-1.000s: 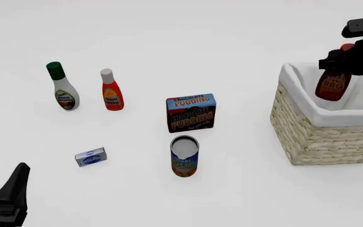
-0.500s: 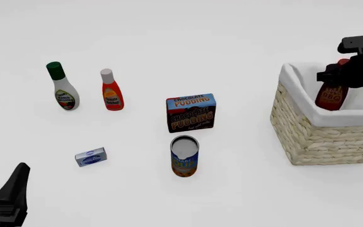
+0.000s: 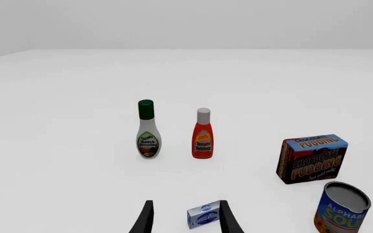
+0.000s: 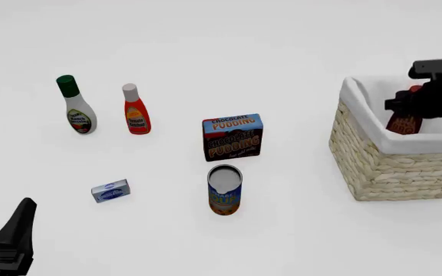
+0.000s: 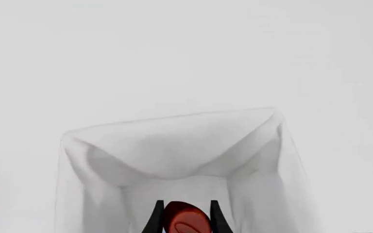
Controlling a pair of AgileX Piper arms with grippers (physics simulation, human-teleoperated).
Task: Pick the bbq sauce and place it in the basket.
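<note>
Item: bbq sauce, gripped near its cap between the closed fingers of the right hand, hanging roughly upright with its long axis vertical and its lower half sunk below the cloth-lined rim of the basket at the right edge of the tabletop. Relation governing the next move: bottle directly beneath the hand, inside the basket's middle part, so release looks sufficient. Left hand: parted, empty, near-left corner.
</note>
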